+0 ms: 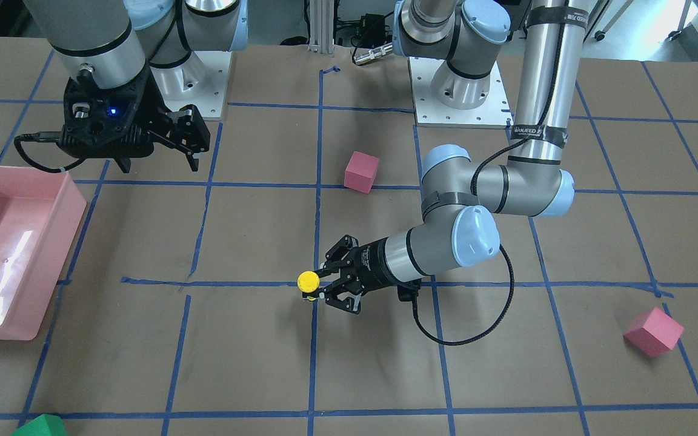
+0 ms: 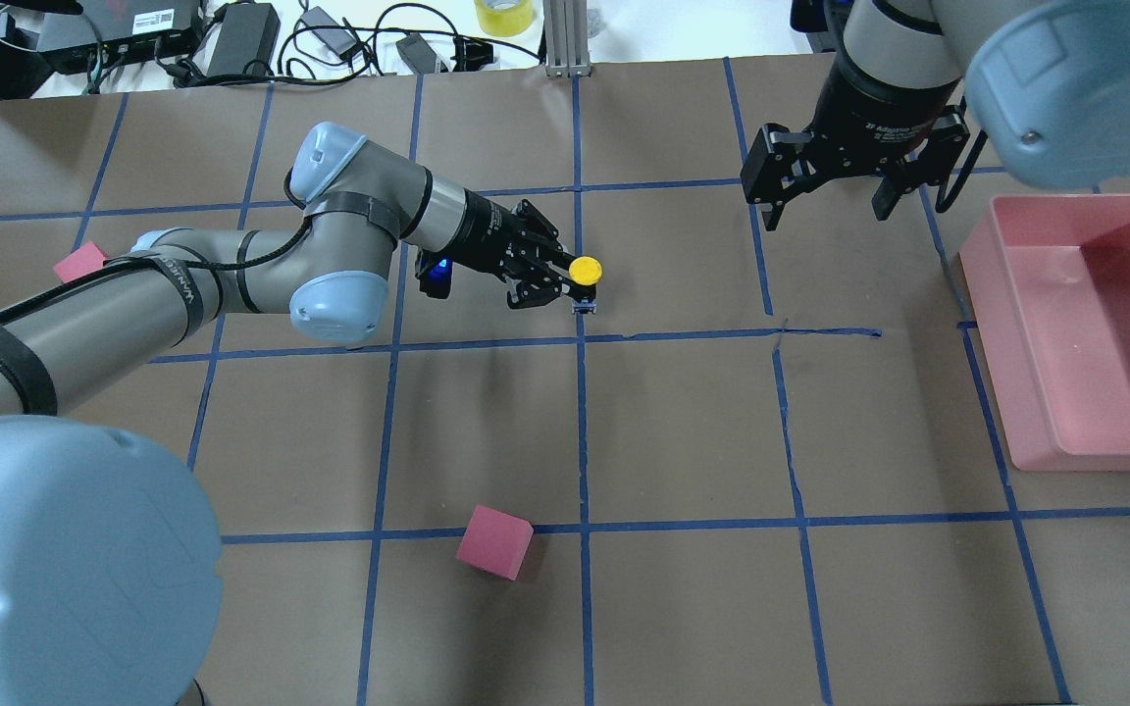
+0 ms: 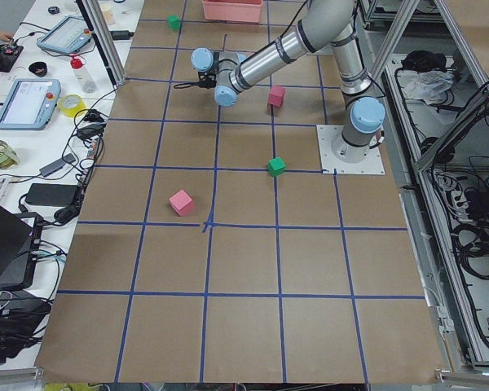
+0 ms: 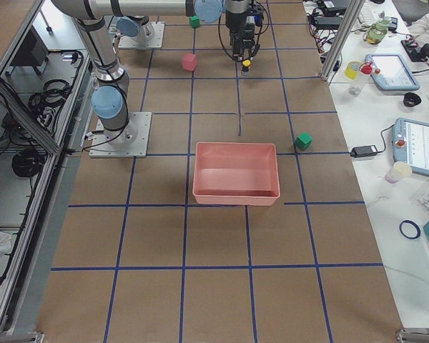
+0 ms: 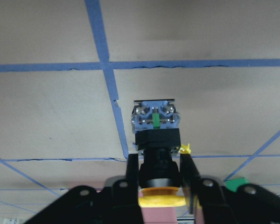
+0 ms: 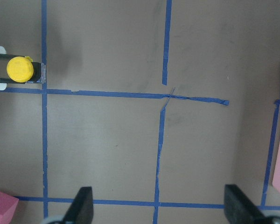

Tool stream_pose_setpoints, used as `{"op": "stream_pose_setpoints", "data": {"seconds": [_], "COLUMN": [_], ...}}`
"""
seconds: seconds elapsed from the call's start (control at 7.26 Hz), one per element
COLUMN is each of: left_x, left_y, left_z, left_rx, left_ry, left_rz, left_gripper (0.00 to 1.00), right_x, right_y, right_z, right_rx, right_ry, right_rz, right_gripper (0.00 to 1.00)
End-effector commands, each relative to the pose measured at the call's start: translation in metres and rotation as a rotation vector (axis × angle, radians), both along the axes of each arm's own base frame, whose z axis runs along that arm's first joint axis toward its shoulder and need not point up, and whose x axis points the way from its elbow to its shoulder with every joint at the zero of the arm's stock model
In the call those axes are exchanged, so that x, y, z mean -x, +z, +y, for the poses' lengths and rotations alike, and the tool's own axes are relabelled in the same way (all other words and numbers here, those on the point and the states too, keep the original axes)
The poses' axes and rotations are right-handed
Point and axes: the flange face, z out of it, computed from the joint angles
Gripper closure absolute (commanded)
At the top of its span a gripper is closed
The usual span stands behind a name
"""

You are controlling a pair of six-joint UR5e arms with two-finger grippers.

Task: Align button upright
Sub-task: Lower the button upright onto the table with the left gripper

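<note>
The button has a round yellow cap, a black neck and a black-and-silver base. It is held cap up above a blue tape line near the table's middle, also seen in the overhead view. My left gripper lies low and slanting down, shut on the button's neck. In the left wrist view the fingers clamp the neck, with the base beyond them. The base is clear of the table. My right gripper hangs open and empty above the table, apart from the button.
A pink bin stands on my right side. One pink cube lies near my base, another beside the left arm. A green cube lies at the far edge near the bin.
</note>
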Motion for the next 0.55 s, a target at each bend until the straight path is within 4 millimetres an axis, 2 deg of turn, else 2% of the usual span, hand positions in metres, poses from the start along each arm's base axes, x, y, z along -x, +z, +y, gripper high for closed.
{"op": "stream_pose_setpoints", "data": {"seconds": [0.0,0.41], "left_x": [-0.002,-0.003], "left_y": [-0.008,-0.019], "left_z": [0.000,0.011], "left_rx": [-0.011,-0.023], "left_ry": [-0.007,-0.024], "left_rz": [-0.001,-0.010], "left_gripper": [1.00,1.00], "right_x": [0.000,-0.001], "right_y": [-0.002,-0.002], "right_z": [0.000,0.001], "right_rx": [-0.002,-0.003], "right_ry": [-0.008,-0.007], "right_rz": [-0.002,-0.002], "right_gripper": [0.00,0.00]}}
